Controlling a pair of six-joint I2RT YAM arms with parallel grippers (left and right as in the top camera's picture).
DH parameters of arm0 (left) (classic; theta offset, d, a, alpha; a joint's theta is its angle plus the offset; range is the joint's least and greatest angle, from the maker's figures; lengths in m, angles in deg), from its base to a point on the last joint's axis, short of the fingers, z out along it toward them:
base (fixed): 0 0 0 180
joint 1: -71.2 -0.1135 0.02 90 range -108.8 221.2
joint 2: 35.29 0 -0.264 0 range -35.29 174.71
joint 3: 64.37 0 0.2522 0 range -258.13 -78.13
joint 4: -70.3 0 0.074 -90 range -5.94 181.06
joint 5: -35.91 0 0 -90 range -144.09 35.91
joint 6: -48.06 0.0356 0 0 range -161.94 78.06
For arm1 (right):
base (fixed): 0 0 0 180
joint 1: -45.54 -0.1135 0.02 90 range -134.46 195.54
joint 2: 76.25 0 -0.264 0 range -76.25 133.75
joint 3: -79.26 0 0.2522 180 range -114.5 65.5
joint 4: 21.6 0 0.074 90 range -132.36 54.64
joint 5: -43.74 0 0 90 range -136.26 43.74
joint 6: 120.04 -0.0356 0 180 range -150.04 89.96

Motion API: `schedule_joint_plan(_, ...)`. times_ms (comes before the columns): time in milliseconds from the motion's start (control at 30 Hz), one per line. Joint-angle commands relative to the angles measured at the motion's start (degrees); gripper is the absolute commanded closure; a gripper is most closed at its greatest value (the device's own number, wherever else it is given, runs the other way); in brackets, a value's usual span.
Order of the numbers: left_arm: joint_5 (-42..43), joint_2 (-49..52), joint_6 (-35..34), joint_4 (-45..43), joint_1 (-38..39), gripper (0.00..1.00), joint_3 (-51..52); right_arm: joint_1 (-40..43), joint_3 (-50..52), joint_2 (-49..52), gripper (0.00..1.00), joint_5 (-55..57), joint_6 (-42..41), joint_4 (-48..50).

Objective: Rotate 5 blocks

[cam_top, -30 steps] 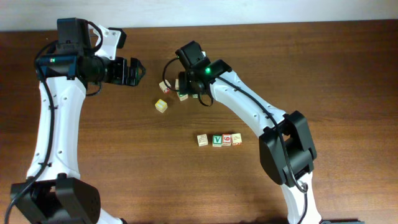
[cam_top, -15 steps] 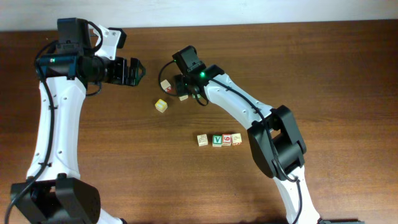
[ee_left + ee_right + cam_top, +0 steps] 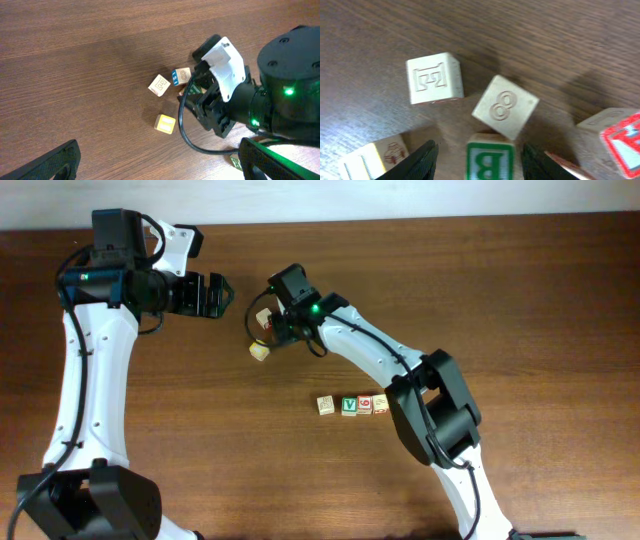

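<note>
Sliding left: right gripper (image 3: pixel 480 151) astride block (image 3: pixel 490 163)

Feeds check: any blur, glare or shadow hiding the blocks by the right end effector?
Right wrist: B block readable, red-and-white block at the right edge soft, dark shadow upper right. Left wrist: sharp, bright glare bottom right. Overhead: evenly lit, but the right arm hides part of the cluster.

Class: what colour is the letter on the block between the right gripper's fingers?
Pale, on the B block; right wrist view.
</note>
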State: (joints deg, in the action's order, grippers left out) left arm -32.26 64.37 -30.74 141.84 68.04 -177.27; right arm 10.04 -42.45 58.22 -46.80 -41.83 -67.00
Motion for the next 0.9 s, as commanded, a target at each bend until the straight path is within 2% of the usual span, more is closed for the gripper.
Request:
schedule_joint_plan(0, -0.2, 0.0, 1.1, 0.0, 0.0, 0.01, -1.0, -0.5, 1.2, 1.0, 0.46, -0.3, 0.4, 0.0)
schedule_joint_plan(100, -0.2, 0.0, 1.1, 0.0, 0.0, 0.01, -1.0, -0.4, 1.4, 1.0, 0.56, -0.3, 0.4, 0.0)
schedule_joint_plan(433, -0.2, 0.0, 1.1, 0.0, 0.0, 0.01, -1.0, -0.4, 1.7, 1.9, 0.58, 1.3, -0.7, 0.6)
schedule_joint_plan(567, -0.2, 0.0, 1.1, 0.0, 0.0, 0.01, -1.0, -0.4, 1.7, 1.9, 0.71, 1.2, -0.7, 0.6)
schedule_joint_plan(633, -0.2, 0.0, 1.1, 0.0, 0.0, 0.01, -1.0, -0.4, 1.6, 1.8, 0.74, 1.2, -0.7, 0.4)
schedule_joint_plan(733, -0.2, 0.0, 1.1, 0.0, 0.0, 0.01, -1.0, -0.4, -0.2, 0.7, 0.74, 1.2, -0.7, -2.6)
schedule_joint_plan(867, -0.2, 0.0, 1.1, 0.0, 0.0, 0.01, -1.0, -0.4, -5.7, -5.0, 0.75, -1.3, -4.3, -12.7)
